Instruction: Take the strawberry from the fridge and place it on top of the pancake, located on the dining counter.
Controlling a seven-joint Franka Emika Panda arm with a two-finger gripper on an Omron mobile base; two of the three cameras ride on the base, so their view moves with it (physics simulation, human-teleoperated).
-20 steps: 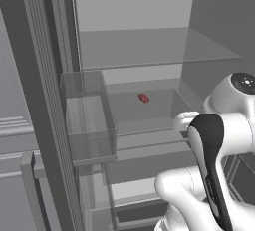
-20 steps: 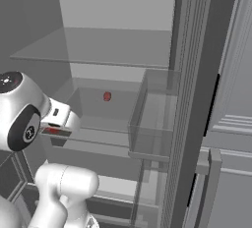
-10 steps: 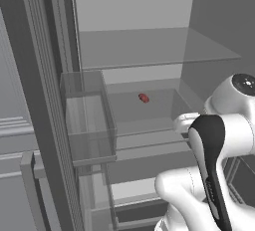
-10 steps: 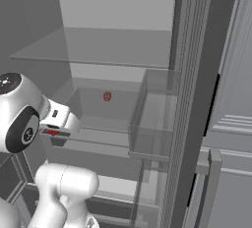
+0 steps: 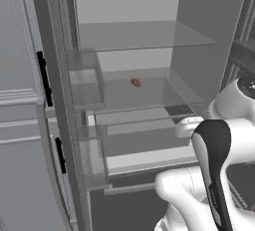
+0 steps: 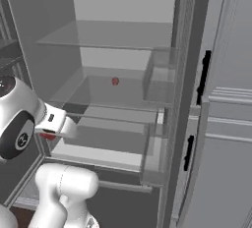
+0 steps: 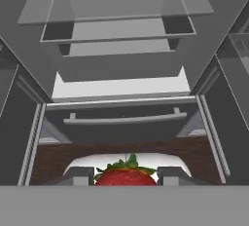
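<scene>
Flat, even rendered light, faint soft shadows, no glare, sharp throughout

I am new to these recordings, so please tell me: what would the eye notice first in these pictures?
First, the bright red strawberry with green leaves, held between the two dark fingertips of the gripper at the bottom of the hand view. Next, the open fridge, with its pale inside and clear shelves. A small red thing lies on the middle shelf, toward the back.
</scene>
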